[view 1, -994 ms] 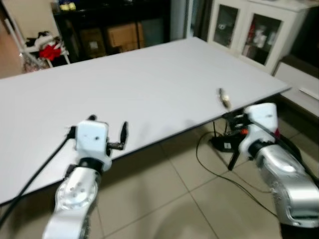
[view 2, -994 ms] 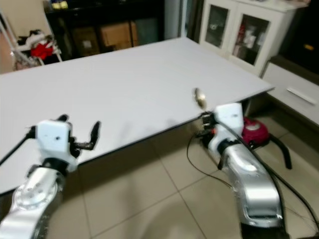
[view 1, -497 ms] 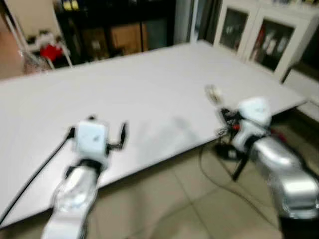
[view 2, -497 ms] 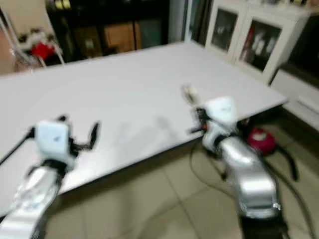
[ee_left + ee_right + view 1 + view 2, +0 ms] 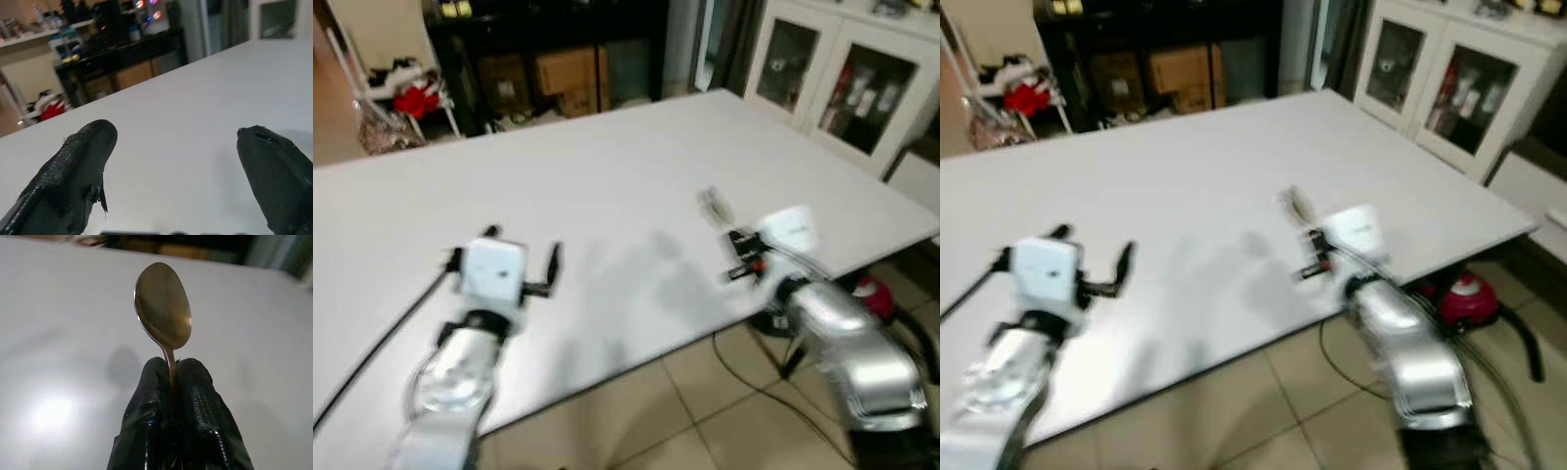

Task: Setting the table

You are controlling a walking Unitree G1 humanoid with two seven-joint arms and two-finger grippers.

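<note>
Spoon (image 5: 163, 308) pinched between right gripper (image 5: 172, 382) fingers at frame centre over white table (image 5: 607, 166), left gripper (image 5: 176, 161) held wide apart at lower left.

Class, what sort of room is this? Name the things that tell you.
Probably a home dining area: a large white table, a glass-fronted white cabinet, and a spoon in the right tool.

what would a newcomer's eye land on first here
Probably the metal spoon, pinched by its handle in the right gripper and held above the white table near its right edge. Next, the left gripper, fingers spread wide over the table's near left side.
</note>
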